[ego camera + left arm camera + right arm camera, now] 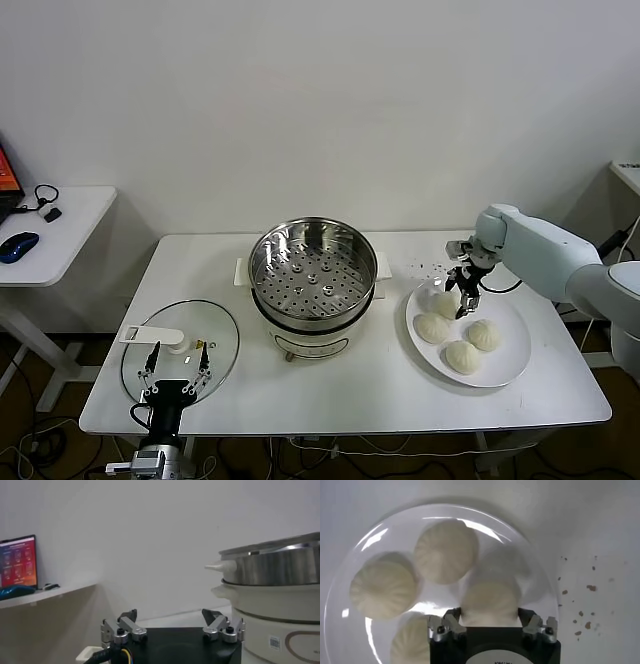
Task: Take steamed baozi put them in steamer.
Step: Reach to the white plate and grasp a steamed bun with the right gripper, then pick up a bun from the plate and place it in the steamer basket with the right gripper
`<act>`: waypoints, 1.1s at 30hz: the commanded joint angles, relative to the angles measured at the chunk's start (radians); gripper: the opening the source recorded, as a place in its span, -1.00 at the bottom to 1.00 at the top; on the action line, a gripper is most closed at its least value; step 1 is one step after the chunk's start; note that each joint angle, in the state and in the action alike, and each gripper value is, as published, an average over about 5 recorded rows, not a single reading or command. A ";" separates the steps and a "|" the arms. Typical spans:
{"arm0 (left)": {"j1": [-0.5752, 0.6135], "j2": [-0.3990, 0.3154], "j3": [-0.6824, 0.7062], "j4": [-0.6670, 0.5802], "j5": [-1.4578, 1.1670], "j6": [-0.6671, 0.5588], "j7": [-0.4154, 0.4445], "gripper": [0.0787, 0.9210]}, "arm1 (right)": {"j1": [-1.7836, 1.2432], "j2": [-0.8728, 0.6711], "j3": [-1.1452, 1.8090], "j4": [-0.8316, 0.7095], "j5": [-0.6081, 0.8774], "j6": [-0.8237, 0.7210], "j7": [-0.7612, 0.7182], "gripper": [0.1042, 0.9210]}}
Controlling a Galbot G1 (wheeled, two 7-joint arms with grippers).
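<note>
Over the white plate (pixel 505 368), the right gripper (pixel 490 622), jaws wide, should straddle 1 steamed baozi (pixel 490 596) squarely, closing gently to avoid crushing.

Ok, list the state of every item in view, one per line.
Round shiny steel steamer: uncovered, perforated tray bare.
Flat glass lid: off, lying flat on the table.
Four cream-white pleated baozi: all on the plate.
White round plate: holding the baozi.
Right gripper: open, astride one baozi.
Left gripper: open, over the lid.
</note>
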 commanded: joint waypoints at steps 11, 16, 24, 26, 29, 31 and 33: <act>0.003 -0.049 -0.007 -0.006 0.000 -0.003 0.000 0.77 | 0.076 -0.029 -0.047 0.089 0.027 0.002 0.001 0.26; 0.002 -0.049 -0.008 -0.007 0.001 -0.001 0.000 0.77 | 0.259 -0.079 -0.199 0.267 0.122 0.021 -0.001 0.26; 0.001 -0.049 0.008 -0.013 0.017 0.004 0.001 0.77 | 0.593 -0.071 -0.415 0.481 0.220 0.087 -0.002 0.27; 0.001 -0.049 0.009 -0.014 0.020 0.005 0.001 0.77 | 0.657 -0.057 -0.452 0.538 0.235 0.109 -0.001 0.28; 0.002 -0.046 0.007 -0.016 0.019 0.006 0.001 0.77 | 0.726 -0.031 -0.483 0.602 0.254 0.150 0.002 0.28; 0.002 -0.044 0.006 -0.016 0.018 0.006 0.001 0.77 | 0.762 -0.009 -0.493 0.627 0.269 0.182 0.005 0.28; 0.002 -0.042 0.005 -0.015 0.018 0.006 0.000 0.77 | 0.787 0.021 -0.490 0.644 0.266 0.220 0.013 0.27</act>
